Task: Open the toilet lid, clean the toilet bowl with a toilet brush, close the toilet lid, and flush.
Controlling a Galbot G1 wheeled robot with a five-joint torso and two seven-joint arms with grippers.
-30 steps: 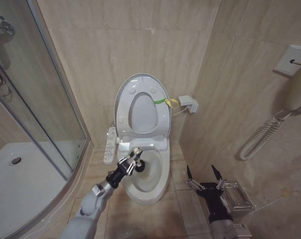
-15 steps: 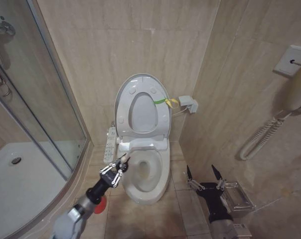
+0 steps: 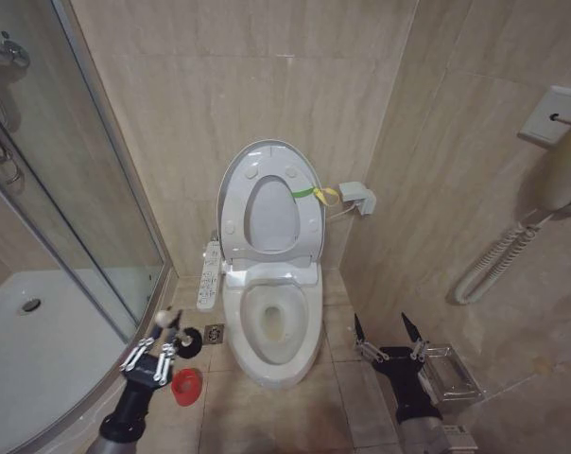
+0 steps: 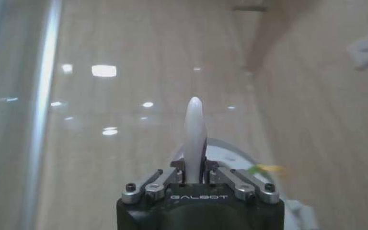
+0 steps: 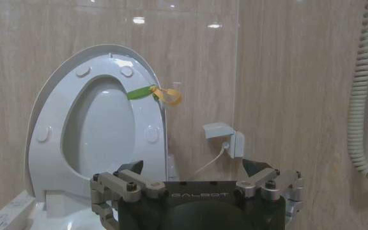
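The toilet lid [image 3: 269, 213] stands raised against the wall with the seat ring up in front of it, and shows too in the right wrist view [image 5: 101, 124]. Below it the white toilet bowl [image 3: 271, 326] is uncovered. My left gripper [image 3: 153, 356] is left of the bowl, well above the floor, shut on the toilet brush [image 3: 185, 339]. The brush's black head hangs just above the red cup holder [image 3: 185, 386]. Its white handle [image 4: 195, 134] sticks up between that gripper's fingers [image 4: 195, 178]. My right gripper [image 3: 384, 331] waits open to the right of the bowl [image 5: 193, 167].
A curved glass shower enclosure [image 3: 87, 246] and its tray [image 3: 40, 340] close off the left. A floor drain [image 3: 215, 332] lies beside the bowl, and a button strip [image 3: 209, 274] on its side. A wall box [image 3: 358, 197], a corded handset [image 3: 550, 180] and a metal rack [image 3: 451, 371] are on the right.
My left gripper has carried the brush out of the bowl, leftward and up to above the red cup. The right arm has not moved.
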